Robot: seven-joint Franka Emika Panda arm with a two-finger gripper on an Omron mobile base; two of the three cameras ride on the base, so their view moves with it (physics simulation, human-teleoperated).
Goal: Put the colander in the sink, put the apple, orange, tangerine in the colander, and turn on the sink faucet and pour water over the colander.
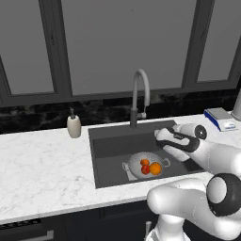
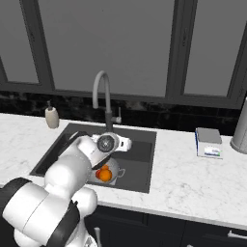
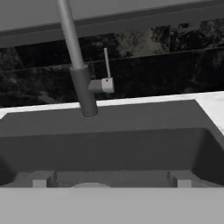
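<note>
Two fingertips (image 3: 41, 180) wide apart, empty, facing sink faucet (image 3: 83, 83).

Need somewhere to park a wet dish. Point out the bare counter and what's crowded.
Free: the marble counter left of the sink, in front of the soap bottle. Crowded: the sink floor, where the colander holds fruit beside the arm.

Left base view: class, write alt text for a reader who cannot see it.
A shiny perforated metal colander holding a red apple and orange fruit sits in the dark grey rectangular sink. The white robot arm reaches over it toward the tall grey gooseneck faucet.
</note>
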